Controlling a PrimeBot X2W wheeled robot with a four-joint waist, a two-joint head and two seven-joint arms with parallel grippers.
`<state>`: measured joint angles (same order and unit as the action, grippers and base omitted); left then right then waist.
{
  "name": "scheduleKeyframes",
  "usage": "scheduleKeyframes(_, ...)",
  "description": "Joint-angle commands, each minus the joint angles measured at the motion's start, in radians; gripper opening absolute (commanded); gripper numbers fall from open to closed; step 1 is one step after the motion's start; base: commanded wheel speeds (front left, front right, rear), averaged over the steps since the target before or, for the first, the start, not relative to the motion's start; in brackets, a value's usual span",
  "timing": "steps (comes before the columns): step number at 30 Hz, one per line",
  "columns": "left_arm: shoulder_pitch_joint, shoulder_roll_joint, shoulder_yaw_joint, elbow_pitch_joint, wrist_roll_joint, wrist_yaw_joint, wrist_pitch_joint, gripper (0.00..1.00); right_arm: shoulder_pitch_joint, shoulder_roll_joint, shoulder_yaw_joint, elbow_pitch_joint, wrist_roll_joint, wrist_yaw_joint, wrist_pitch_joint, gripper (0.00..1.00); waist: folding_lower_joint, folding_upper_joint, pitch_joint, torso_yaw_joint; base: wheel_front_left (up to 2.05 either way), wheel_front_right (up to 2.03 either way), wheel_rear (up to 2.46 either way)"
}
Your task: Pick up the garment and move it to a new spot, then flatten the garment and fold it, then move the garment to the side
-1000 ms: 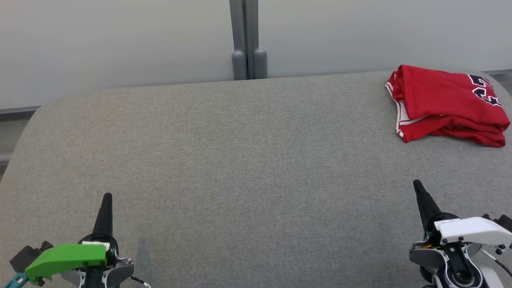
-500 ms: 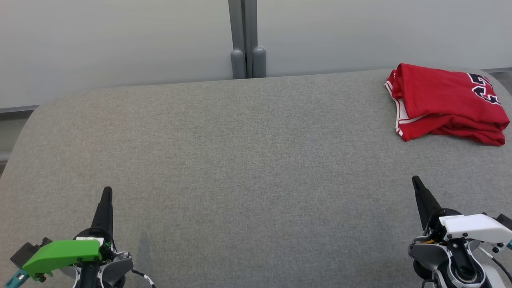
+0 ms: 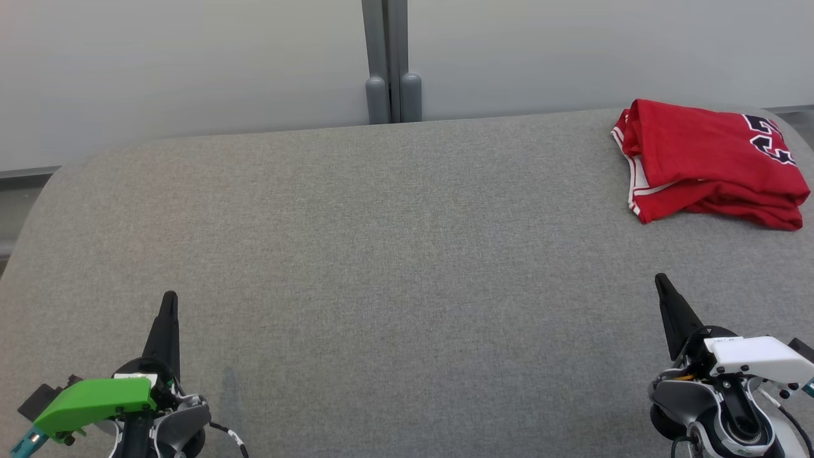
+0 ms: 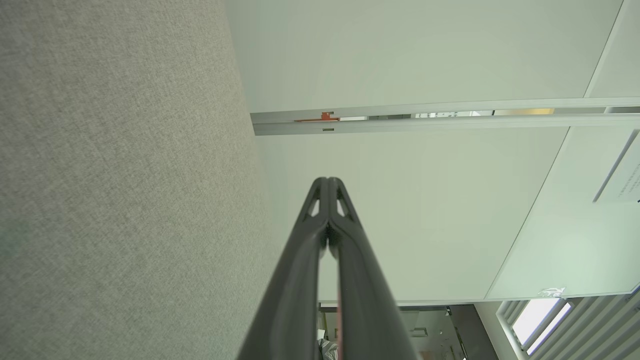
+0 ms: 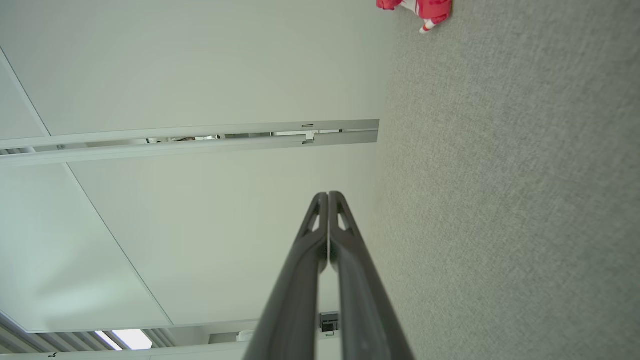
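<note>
Both the left gripper (image 3: 168, 300) and the right gripper (image 3: 661, 282) are pressed together and empty. From the lower corners they have edged slightly up the frame. The red garment (image 3: 706, 159) lies folded at the upper right of the grey desk (image 3: 394, 254), well apart from them. The task looks finished.

Looks along the right hand (image 5: 328, 196), dark fingers pressed tip to tip, nothing between. Grey fabric desk (image 5: 500, 200) down the right side; scrap of red garment (image 5: 436, 7) with white trim at the top edge, well apart from the hand. Pale wall panels (image 5: 175, 65) left, crossed by a rail (image 5: 200, 138).
</note>
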<state>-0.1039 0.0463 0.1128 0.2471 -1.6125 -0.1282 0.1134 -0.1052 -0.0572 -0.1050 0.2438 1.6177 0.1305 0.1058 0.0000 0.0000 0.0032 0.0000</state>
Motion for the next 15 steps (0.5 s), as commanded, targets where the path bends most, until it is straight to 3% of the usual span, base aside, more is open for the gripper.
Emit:
scheduleKeyframes(1,-0.011,0.007,0.003,-0.002,-0.001,-0.005,0.005,0.0,-0.006,0.001,-0.002,0.002,0.004,0.0,0.005,0.0,0.0,0.0,0.0,0.0,0.0,0.0,0.0)
scheduleKeyframes(15,-0.011,0.007,0.003,-0.002,-0.001,-0.005,0.005,0.0,-0.007,0.002,-0.004,0.002,0.002,0.0,0.007,0.0,0.0,0.0,0.0,0.0,0.0,0.0,0.0)
